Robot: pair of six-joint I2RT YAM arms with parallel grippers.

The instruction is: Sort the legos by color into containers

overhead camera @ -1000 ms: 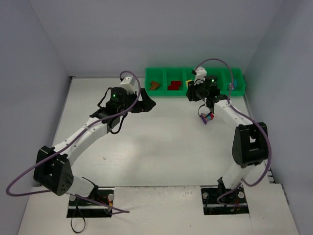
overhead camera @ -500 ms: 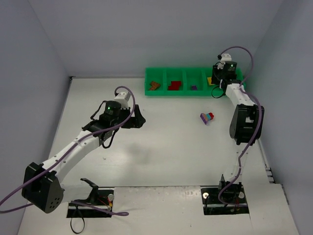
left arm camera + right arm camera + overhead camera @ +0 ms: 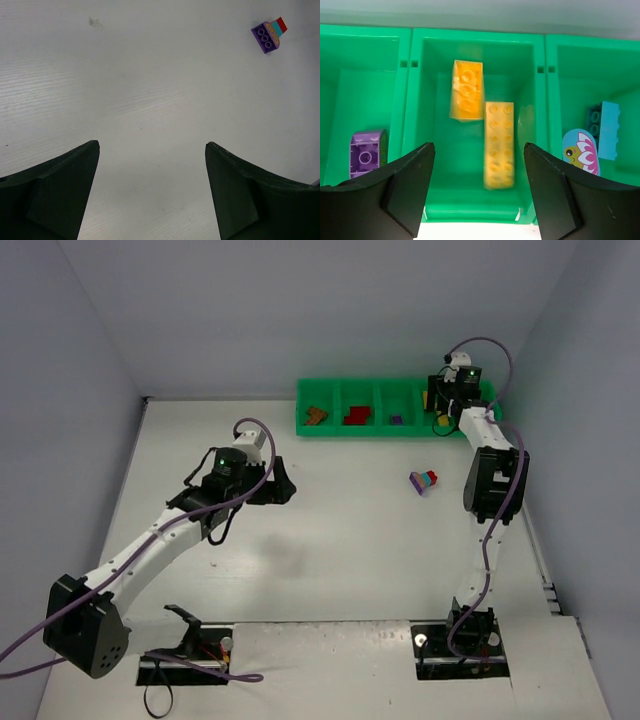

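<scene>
Blurrily, two yellow legos [image 3: 499, 145] show beneath the right hand [image 3: 479, 150], spread wide; left hand [image 3: 152, 145] likewise

This looks like a robotics lab test cell: a white surface [image 3: 330, 540] boxed in by plain pale walls [image 3: 300, 310], a left arm [image 3: 160, 540] and right arm [image 3: 490, 480] bolted at its near edge, trailing purple cables [image 3: 482, 339], facing a green sorting tray [image 3: 400, 433].
</scene>
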